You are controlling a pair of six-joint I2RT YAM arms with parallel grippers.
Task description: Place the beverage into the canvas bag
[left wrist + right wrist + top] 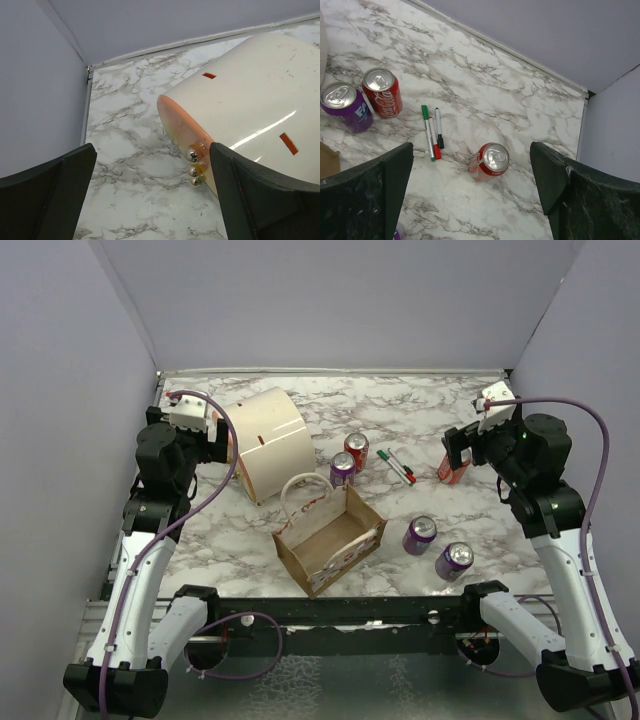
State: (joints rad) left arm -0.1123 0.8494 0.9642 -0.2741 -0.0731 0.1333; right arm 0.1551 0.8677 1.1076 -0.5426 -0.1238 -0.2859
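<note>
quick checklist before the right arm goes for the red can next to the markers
1. Right claw open: ok.
2. Red can upright, below that claw: ok.
3. Markers apart from the can: ok.
4. Canvas bag upright, mouth open: ok.
5. Bag inside free of other things: ok, as far as the top view shows.
6. Left claw open and away from the bag, beside the cream cylinder: ok.
</note>
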